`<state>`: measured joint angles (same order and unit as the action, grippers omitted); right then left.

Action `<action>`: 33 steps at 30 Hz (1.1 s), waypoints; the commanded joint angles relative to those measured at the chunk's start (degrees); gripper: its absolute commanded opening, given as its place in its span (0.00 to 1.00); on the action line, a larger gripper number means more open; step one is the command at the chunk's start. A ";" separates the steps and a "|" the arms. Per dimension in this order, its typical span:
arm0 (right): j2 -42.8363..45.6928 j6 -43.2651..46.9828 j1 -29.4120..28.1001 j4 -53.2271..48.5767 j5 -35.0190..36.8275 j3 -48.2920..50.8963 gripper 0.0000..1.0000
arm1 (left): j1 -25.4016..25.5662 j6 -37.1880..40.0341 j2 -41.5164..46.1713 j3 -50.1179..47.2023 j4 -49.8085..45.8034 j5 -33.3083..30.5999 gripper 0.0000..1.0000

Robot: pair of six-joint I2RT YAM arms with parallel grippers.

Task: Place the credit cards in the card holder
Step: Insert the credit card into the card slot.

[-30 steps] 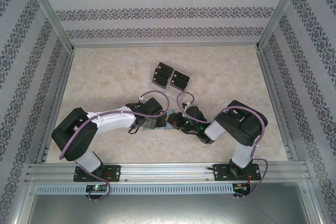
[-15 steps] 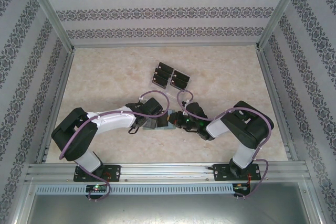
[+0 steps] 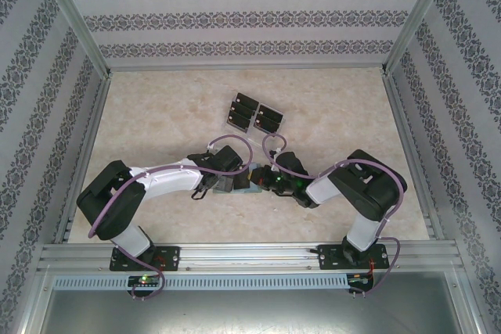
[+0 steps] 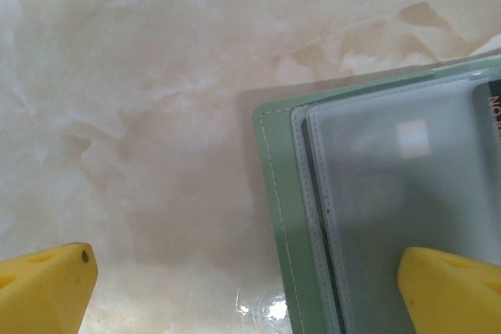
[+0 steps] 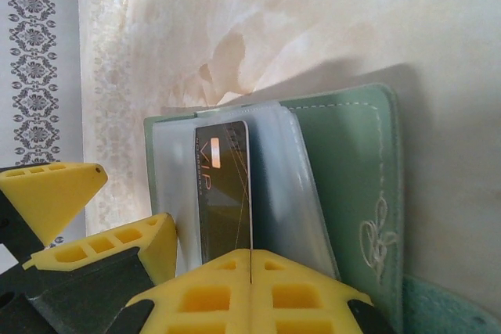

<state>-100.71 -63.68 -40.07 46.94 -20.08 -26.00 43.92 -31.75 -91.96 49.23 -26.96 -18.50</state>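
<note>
With right hand [image 5: 250, 262] pinched on credit card [image 5: 223, 185], push squarely toward nine o'clock, deeper into card holder [image 5: 352, 162]; left hand [image 4: 246, 287] spread wide, empty.

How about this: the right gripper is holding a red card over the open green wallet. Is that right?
Not quite. The card is black, not red, with a small yellowish mark, as the right wrist view shows. The rest is right: the right gripper is holding it over the open green wallet.
</note>
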 commanded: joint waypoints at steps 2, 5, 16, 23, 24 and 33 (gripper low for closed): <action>-2.12 0.14 -1.21 -0.10 0.38 -0.89 0.00 | 0.56 0.28 -0.76 -1.31 -4.04 -0.57 1.00; -2.39 -0.06 -1.38 0.30 0.37 -0.85 0.00 | 0.56 0.27 -0.59 -1.41 -4.06 -0.58 1.00; -2.64 -0.63 -2.54 0.00 0.43 -1.86 0.00 | 0.55 0.11 -0.33 -1.58 -3.87 -0.58 1.00; -3.95 -1.02 -3.86 -0.04 0.26 -3.05 0.00 | 0.55 -0.16 0.07 -1.47 -3.94 -0.48 1.00; -4.06 -1.02 -3.86 -0.09 0.14 -3.14 0.00 | 0.55 -0.16 0.11 -1.51 -4.05 -0.48 1.00; -4.60 -0.95 -4.49 -1.40 -0.57 -5.02 0.00 | 0.55 -0.44 0.11 -1.34 -3.81 -0.31 1.00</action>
<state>-103.83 -64.55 -43.40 47.24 -19.99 -29.67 43.92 -31.77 -91.85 49.23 -27.00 -18.50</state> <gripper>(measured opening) 0.053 0.999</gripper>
